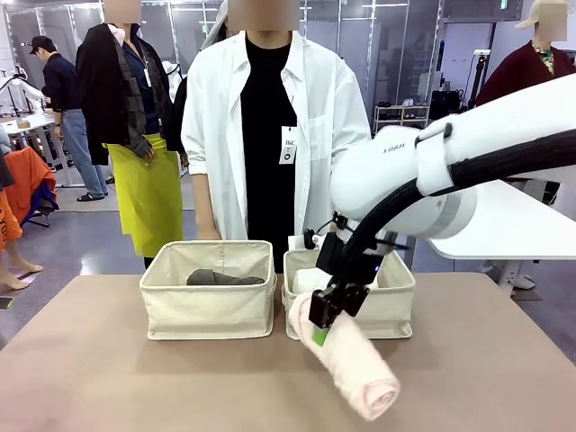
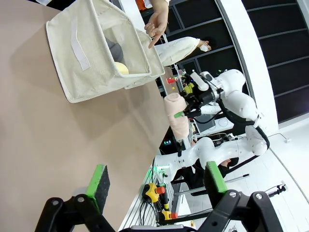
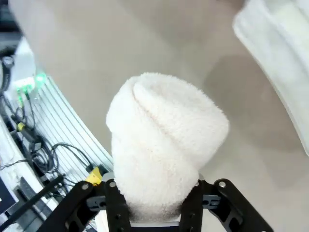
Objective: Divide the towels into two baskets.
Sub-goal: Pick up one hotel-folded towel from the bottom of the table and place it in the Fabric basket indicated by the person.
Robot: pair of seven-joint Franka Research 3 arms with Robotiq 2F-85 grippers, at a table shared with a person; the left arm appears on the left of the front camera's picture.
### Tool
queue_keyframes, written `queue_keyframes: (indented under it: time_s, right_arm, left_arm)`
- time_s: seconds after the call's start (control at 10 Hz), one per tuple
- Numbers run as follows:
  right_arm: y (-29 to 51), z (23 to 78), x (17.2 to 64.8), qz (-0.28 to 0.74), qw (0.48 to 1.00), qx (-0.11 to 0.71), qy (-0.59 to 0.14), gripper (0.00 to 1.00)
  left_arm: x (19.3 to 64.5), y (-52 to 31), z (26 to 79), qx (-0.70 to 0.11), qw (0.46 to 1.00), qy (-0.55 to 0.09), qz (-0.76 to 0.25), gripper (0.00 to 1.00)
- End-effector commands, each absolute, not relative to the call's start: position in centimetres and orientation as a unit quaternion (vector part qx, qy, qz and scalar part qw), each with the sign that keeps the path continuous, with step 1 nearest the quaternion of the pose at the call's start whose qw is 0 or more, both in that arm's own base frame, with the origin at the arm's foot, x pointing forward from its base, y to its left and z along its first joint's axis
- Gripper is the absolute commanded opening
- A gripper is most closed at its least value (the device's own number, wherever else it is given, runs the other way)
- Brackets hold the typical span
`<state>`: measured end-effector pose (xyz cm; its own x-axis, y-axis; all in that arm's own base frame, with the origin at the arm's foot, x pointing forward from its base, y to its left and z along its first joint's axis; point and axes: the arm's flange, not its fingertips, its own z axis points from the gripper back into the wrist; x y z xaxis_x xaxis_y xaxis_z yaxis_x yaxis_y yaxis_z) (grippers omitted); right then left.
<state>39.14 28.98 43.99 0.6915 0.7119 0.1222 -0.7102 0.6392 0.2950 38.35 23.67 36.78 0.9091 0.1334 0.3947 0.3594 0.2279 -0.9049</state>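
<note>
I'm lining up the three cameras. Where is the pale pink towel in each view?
Front: pale pink towel low centre-right, in the right gripper.
Left wrist: centre-right, small, off the table.
Right wrist: centre, between the fingers.
Shared landmark: the right basket beside it.

**A busy workshop behind the worktop**

The brown worktop (image 1: 108, 378) fills the near ground. Beyond it lies a grey floor (image 1: 85, 243). A white table (image 1: 504, 229) stands at the right. Glass partitions with dark frames (image 1: 378, 54) line the far wall, and a metal shelf rack (image 1: 400, 117) stands before them. People stand farther off at the left.
</note>
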Motion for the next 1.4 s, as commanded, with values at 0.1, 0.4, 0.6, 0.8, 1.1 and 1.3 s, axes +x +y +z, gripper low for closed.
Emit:
queue_keyframes:
  time_s: [0.1, 0.4, 0.6, 0.8, 1.1, 1.3]
  right_arm:
    - [26.9, 46.5, 39.5, 0.582, 0.808, 0.083, 0.037, 0.06]
    - [24.0, 48.7, 36.6, 0.778, 0.624, 0.022, 0.071, 0.06]
    - [22.6, 49.8, 34.5, 0.812, 0.582, -0.01, 0.051, 0.06]
    - [23.8, 49.6, 35.9, 0.79, 0.607, 0.004, 0.08, 0.06]
    - [23.8, 49.6, 35.9, 0.79, 0.607, 0.004, 0.08, 0.06]
    - [23.2, 48.9, 35.8, 0.798, 0.598, 0.007, 0.08, 0.37]
  left_arm:
    - [38.0, 23.7, 37.2, -0.614, 0.759, -0.202, -0.08, 1.0]
    - [38.0, 23.7, 37.2, -0.614, 0.759, -0.202, -0.08, 1.0]
    - [38.0, 23.7, 37.2, -0.614, 0.759, -0.202, -0.08, 1.0]
    - [38.0, 23.7, 37.2, -0.614, 0.759, -0.202, -0.08, 1.0]
    - [38.0, 23.7, 37.2, -0.614, 0.759, -0.202, -0.08, 1.0]
    - [38.0, 23.7, 37.2, -0.614, 0.759, -0.202, -0.08, 1.0]
